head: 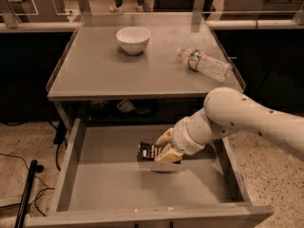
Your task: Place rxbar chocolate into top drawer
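The top drawer [95, 184] is pulled out wide open below the grey table. My gripper [164, 147] reaches into it from the right, just above the drawer floor near its middle back. Its tan fingers [167, 154] are shut on the rxbar chocolate [150, 152], a dark wrapper with white lettering that sticks out to the left of the fingers. The bar casts a shadow on the drawer floor under it.
A white bowl [133, 39] stands on the tabletop [95, 75] at the back. A clear plastic water bottle [205, 64] lies on its side at the right. My white arm [247, 122] crosses the drawer's right wall. Cables [23, 194] lie on the floor at left.
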